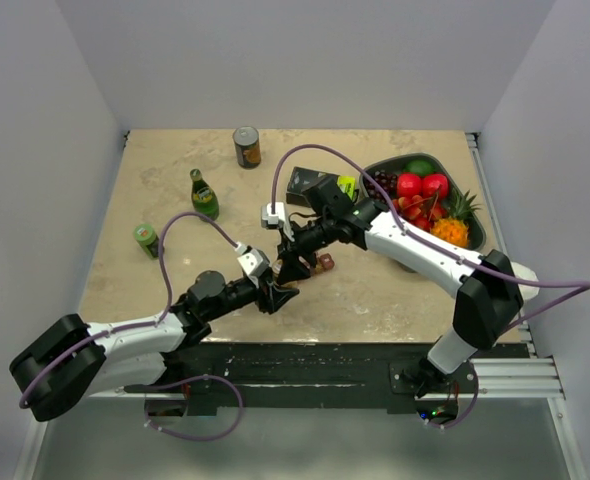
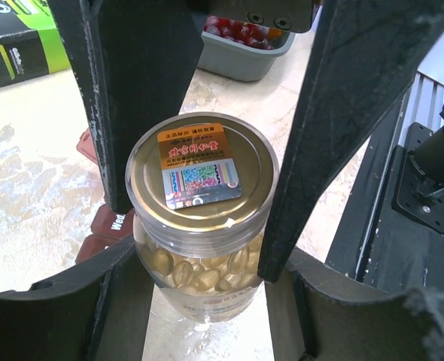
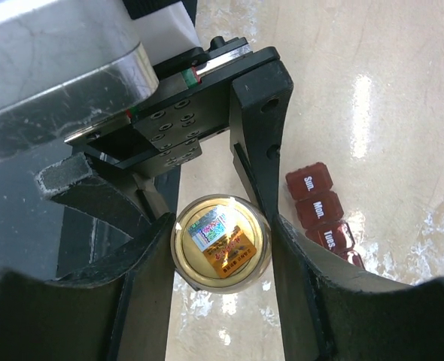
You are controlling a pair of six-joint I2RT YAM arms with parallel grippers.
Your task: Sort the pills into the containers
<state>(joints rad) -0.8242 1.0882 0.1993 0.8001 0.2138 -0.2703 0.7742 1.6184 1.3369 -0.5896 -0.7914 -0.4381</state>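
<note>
Left claw (image 2: 207, 263) is clamped on the body of the clear pill jar (image 2: 199, 297); right claw (image 3: 220, 229) is closed on its gold lid (image 3: 222, 252). Dark red containers (image 3: 321, 214) lie on the surface (image 3: 402, 113) just beside the jar, outside both claws.

Pill jar (image 2: 203, 203) nxt to containers (image 3: 320, 210).

Beige marbled tabletop (image 1: 375, 300) carries a drink can (image 1: 247, 146), green bottle (image 1: 204, 194), small green-capped jar (image 1: 146, 240), black-and-green box (image 1: 315, 187) and grey fruit tray (image 2: 241, 62). Mid-table: dark red pill organiser (image 3: 320, 210) and gold-lidded pill jar (image 2: 203, 169).
</note>
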